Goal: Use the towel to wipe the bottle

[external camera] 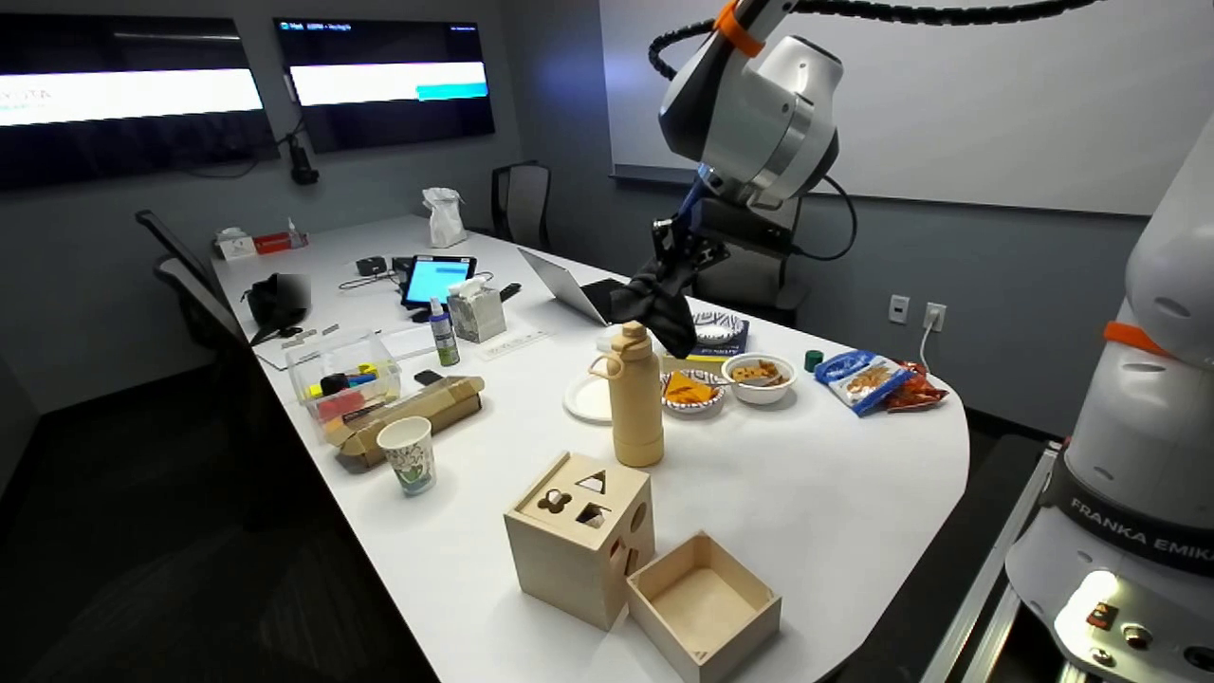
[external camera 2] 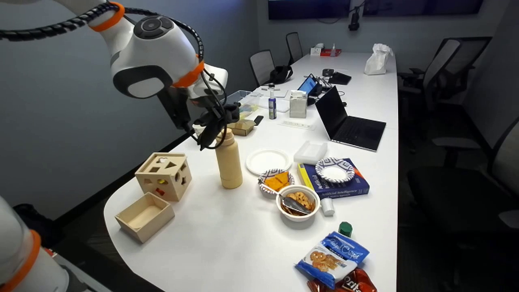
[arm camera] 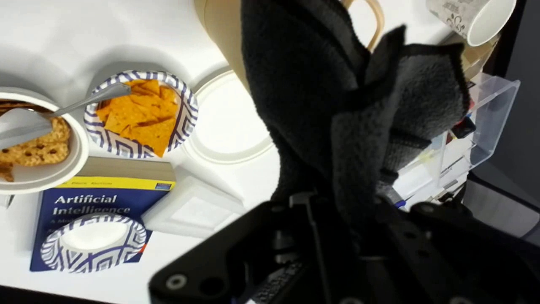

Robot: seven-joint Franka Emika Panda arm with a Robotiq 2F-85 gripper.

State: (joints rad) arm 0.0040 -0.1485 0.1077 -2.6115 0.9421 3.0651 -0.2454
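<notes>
Wrist view, lower centre: the towel was pinched by the gripper; bottle contact unclear, light strokes were advised.

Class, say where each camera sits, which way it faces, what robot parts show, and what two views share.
In an exterior view: at the rounded table end, facing over the shape box toward whiteboard and screens; arm and base show.
In an exterior view: same end, snack bags nearest, facing along the table; arm shows at upper and lower left.
Wrist view: mounted on the arm, facing down at the table; fingers show, holding black towel.
Both exterior views share bottle and laptop.
</notes>
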